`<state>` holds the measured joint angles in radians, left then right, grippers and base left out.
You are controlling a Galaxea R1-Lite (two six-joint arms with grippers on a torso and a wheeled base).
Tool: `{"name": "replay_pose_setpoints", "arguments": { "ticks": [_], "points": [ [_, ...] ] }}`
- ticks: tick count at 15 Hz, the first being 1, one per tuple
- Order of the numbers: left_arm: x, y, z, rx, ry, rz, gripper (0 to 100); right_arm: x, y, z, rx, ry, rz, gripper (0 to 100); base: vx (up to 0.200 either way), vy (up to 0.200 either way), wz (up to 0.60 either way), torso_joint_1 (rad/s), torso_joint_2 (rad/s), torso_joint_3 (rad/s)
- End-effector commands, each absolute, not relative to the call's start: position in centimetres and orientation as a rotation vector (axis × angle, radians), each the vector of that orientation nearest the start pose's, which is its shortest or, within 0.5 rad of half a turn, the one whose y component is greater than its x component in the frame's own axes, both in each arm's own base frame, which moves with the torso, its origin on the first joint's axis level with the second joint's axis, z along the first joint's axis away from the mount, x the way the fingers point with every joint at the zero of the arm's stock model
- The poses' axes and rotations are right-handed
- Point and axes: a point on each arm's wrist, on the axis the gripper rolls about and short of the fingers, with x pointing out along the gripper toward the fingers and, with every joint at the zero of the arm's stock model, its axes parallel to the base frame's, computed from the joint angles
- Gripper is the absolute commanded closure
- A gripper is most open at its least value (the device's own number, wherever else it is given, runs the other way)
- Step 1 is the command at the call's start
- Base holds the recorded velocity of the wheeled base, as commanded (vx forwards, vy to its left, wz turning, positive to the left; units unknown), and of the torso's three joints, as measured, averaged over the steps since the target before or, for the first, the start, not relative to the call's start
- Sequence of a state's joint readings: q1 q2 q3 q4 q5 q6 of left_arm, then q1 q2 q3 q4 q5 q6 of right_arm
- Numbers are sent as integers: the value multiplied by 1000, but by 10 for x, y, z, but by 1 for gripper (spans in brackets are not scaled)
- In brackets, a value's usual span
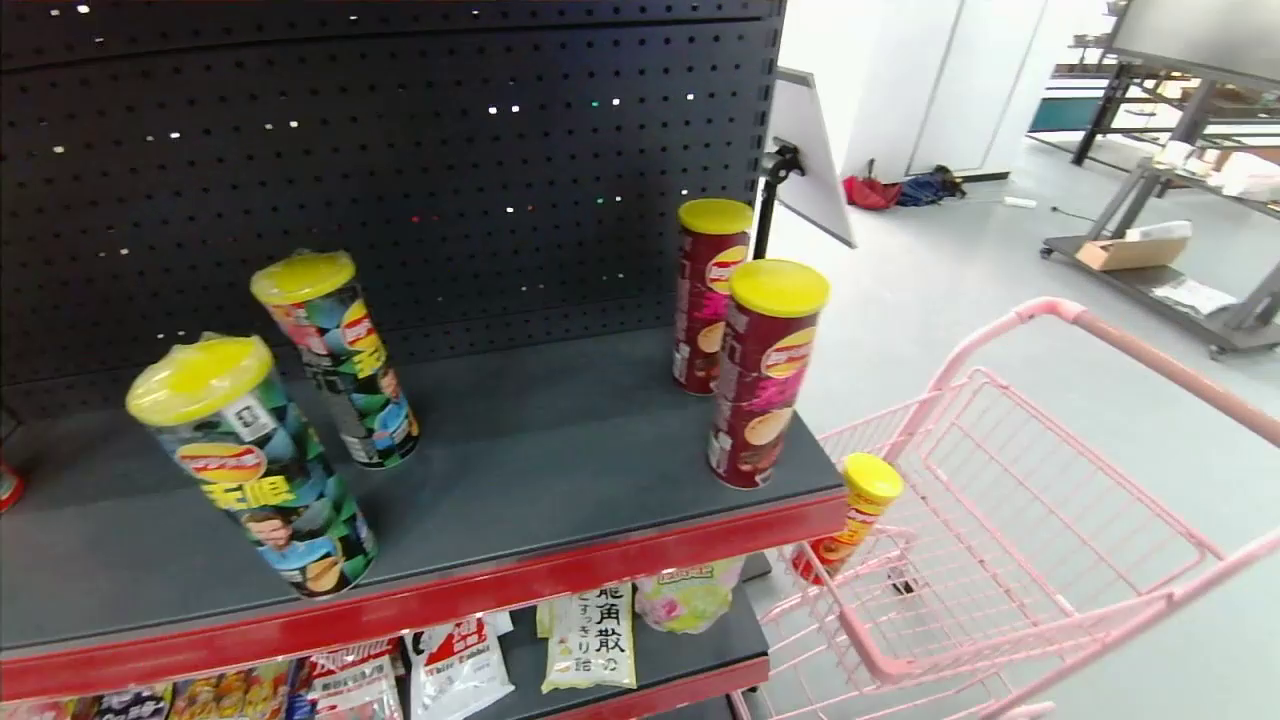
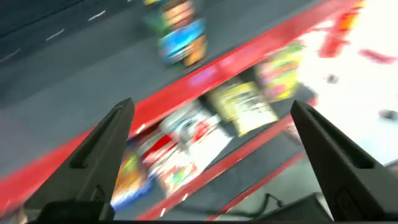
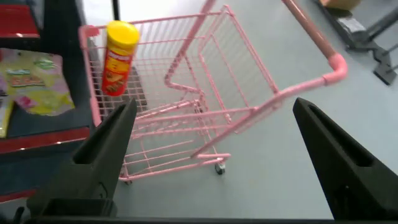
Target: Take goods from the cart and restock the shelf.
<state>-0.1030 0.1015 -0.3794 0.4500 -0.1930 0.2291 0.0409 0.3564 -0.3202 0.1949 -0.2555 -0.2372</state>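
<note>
A can (image 1: 851, 516) waits in the cart (image 1: 1140, 348) corner beside the shelf (image 1: 560, 450), so the right gripper (image 3: 214, 104) hangs spread above it, the left gripper (image 2: 212, 104) spread before the shelf

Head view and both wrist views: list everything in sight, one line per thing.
maroon cans: 2, dark red with yellow lids, upright at the shelf's right end
blue-green cans: 2, yellow lids, upright on the shelf's left part
red-and-yellow can: 1, yellow lid, standing in the cart, on the side next to the shelf
cart: 1, pink wire, right of the shelf
shelf: 1, dark grey, red front edge
snack bags: several, mixed colours, lower level
pegboard: 1, black, behind the shelf
left claw: 1, black, open, near the shelf's red edge
right claw: 1, black, open, above the cart
</note>
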Motion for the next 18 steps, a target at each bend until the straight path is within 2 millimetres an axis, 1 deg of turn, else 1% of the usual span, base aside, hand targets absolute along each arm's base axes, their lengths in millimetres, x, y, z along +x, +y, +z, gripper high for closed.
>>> {"name": "replay_pose_setpoints", "arguments": {
  "ticks": [1, 4, 8, 11, 15, 18],
  "points": [
    [-52, 1, 132, 219, 129, -322, 0, -4, -6, 150, -270, 257, -184, 0, 0, 0, -600, 2, -2, 2],
    [-52, 1, 132, 218, 128, -333, 0, -4, -6, 148, -271, 261, -183, 0, 0, 0, -600, 2, 1, 1],
    [-51, 0, 129, 216, 137, -355, 0, -4, -6, 146, -271, 267, -190, 0, 0, 0, 0, 0, 0, 0],
    [-51, 0, 128, 216, 138, -360, 0, -5, -6, 141, -271, 272, -196, 0, 0, 0, 0, -14, 17, 20],
    [-50, -1, 126, 211, 143, -412, 0, -6, -6, 135, -272, 278, -184, 0, 0, 0, 0, -128, 328, 188],
    [-48, -1, 121, 211, 161, -414, 0, -10, -6, 125, -271, 274, -183, 0, 0, 0, 0, -141, 347, 209]
  ]
}}
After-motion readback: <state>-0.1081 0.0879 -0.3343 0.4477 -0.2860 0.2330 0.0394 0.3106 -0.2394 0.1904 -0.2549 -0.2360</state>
